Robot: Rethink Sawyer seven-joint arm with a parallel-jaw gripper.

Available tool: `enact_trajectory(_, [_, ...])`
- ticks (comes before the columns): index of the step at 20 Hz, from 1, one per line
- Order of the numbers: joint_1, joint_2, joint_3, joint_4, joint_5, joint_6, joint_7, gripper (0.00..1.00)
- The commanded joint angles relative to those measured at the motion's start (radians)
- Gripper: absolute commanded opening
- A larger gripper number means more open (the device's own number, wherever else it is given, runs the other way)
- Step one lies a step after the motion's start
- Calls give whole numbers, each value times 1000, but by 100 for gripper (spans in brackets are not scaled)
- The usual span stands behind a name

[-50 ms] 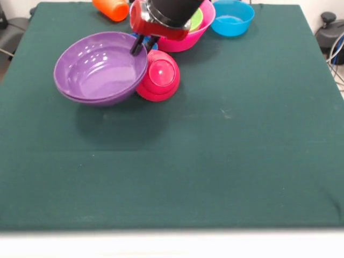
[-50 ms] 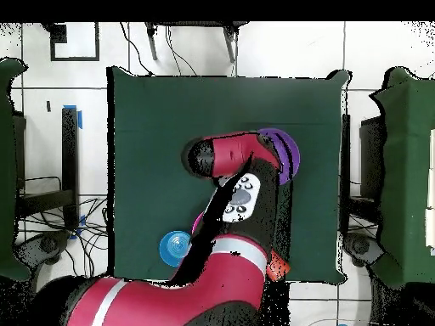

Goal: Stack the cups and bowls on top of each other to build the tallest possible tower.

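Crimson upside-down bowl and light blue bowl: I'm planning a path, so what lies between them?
In the front view, the big pink plastic bowl sits between the small crimson bowl and the light blue bowl, partly hidden by the arm.

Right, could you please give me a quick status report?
Gripper at the purple bowl's far rim. Bowl tilted, held up in the air. No tower yet.

Bright even overhead light; glare spots inside purple bowl [image 1: 100,67]; soft shadow beneath it on table [image 1: 215,161].
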Motion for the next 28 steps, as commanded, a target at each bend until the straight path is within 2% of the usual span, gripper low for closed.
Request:
enact_trajectory(1, [57,-99,41,332,-42,-167,155,0])
enact_trajectory(3, [98,-101,18,332,-38,-140,159,0])
enact_trajectory(8, [201,-81,-22,331,36,-96,257,0])
enact_trajectory(12, [278,-128,-63,326,49,26,245,0])
enact_trajectory(15, [306,-156,-90,295,45,107,216,0])
enact_trajectory(22, [312,-157,-114,186,23,222,175,0])
enact_trajectory(28, [274,-170,-89,188,32,204,171,0])
